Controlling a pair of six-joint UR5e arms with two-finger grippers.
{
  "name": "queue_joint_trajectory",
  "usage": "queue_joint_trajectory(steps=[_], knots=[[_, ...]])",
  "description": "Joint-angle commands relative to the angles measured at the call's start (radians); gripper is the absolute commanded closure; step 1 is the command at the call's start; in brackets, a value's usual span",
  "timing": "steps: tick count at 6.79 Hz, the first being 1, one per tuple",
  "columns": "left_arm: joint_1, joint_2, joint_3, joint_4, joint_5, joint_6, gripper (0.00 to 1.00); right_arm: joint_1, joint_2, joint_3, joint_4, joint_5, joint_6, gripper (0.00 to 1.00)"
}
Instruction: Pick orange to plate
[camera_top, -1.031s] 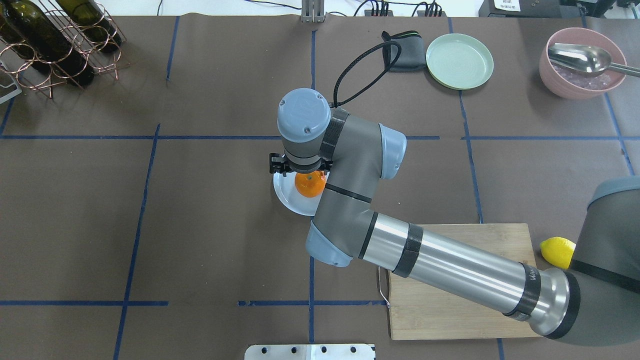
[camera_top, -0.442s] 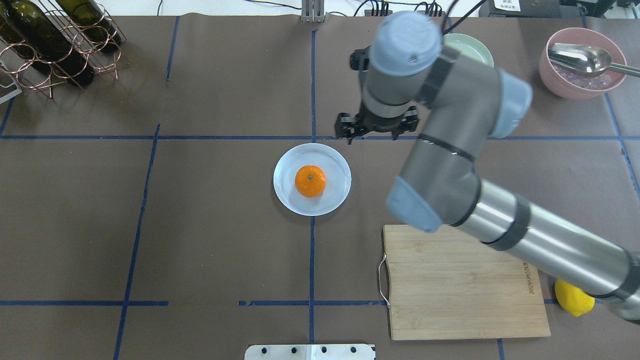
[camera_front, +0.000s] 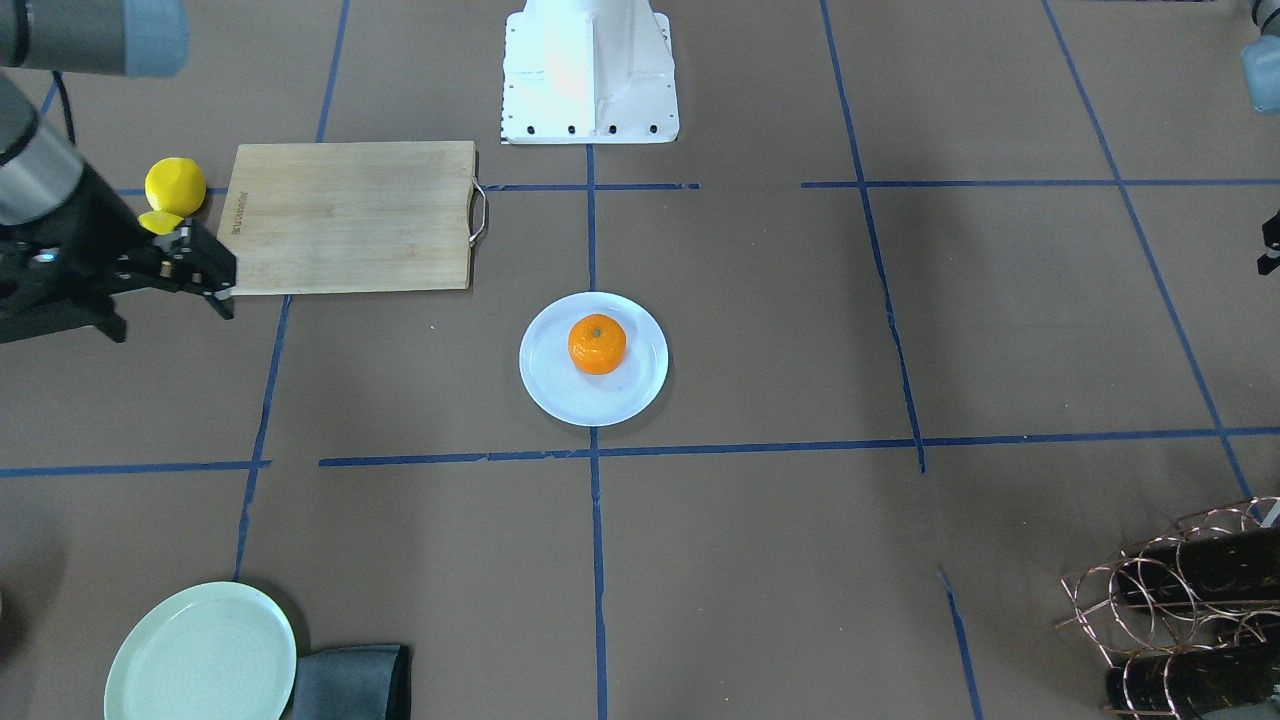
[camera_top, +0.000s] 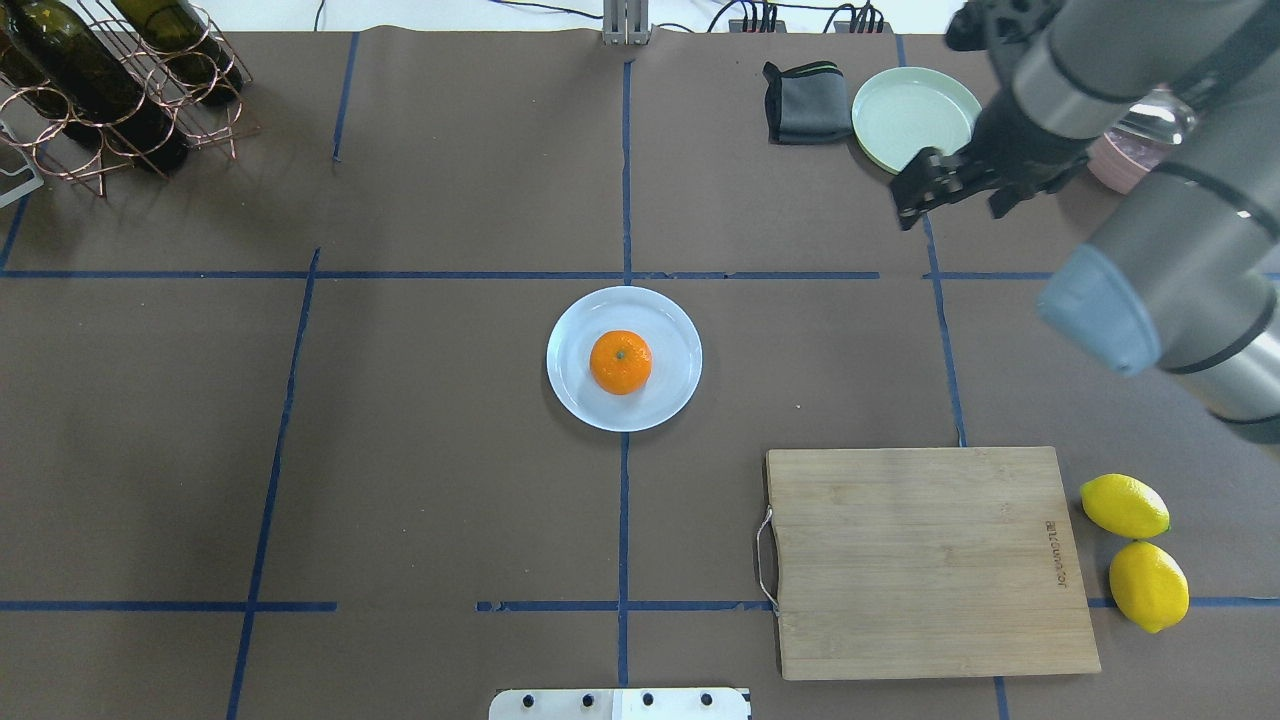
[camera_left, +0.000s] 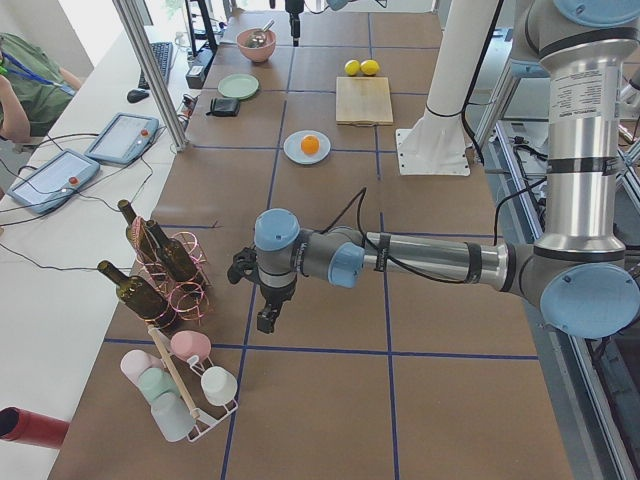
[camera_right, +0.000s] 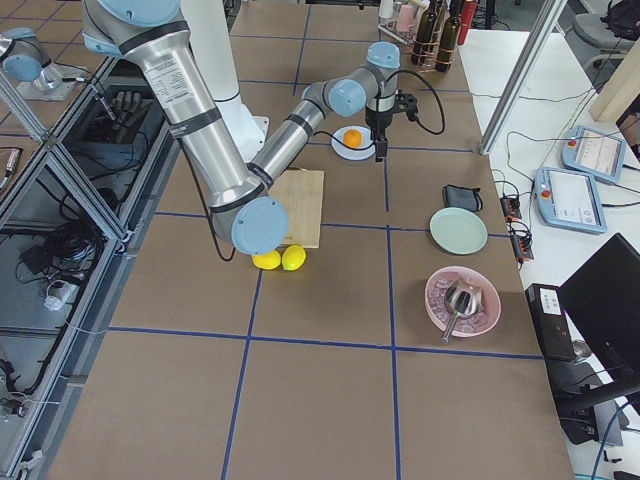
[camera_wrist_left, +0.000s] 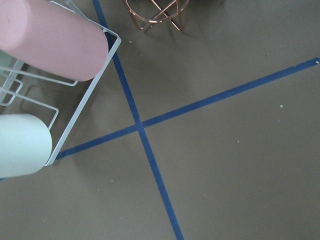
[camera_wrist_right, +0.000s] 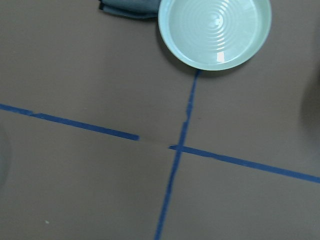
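Note:
The orange (camera_top: 620, 362) sits in the middle of the pale bluish-white plate (camera_top: 672, 328) at the table's centre, stem dimple up; the front view shows the same orange (camera_front: 597, 345) on the plate (camera_front: 548, 378). My right gripper (camera_top: 950, 195) hangs open and empty far off at the back right, beside the pale green plate, and appears at the left edge of the front view (camera_front: 165, 305). My left gripper (camera_left: 266, 318) hovers near the bottle and cup racks at the table's left end; it is open.
A pale green plate (camera_top: 915, 110) and a dark cloth (camera_top: 805, 100) lie at the back right. A wooden cutting board (camera_top: 925, 560) and two lemons (camera_top: 1125, 505) (camera_top: 1148, 585) are front right. A wine rack (camera_top: 110, 80) stands back left, a cup rack (camera_left: 185, 390) beyond it.
The right arm has lifted off the plate and swung to the back right, leaving the orange on the plate. Both lemons and the whole board now show.

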Motion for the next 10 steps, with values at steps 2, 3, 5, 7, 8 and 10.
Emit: queue_joint_trajectory(steps=[2,3,5,7,8,10], knots=[[-0.101,-0.009,-0.001,0.186,-0.046,0.03,0.0,0.224,-0.144,-0.108,0.002,0.037,-0.408,0.0],[-0.124,-0.012,-0.027,0.238,-0.049,0.03,0.0,0.265,-0.183,-0.154,0.008,0.059,-0.5,0.0],[-0.138,-0.024,-0.026,0.263,-0.075,0.018,0.0,0.396,-0.238,-0.252,0.009,0.156,-0.604,0.0],[-0.139,-0.024,-0.025,0.262,-0.157,0.012,0.0,0.442,-0.27,-0.311,0.013,0.149,-0.593,0.0],[-0.139,-0.021,-0.023,0.262,-0.158,0.012,0.0,0.442,-0.302,-0.319,0.035,0.149,-0.593,0.0],[-0.138,-0.024,-0.017,0.26,-0.157,0.012,0.0,0.471,-0.358,-0.331,0.098,0.161,-0.589,0.0]])
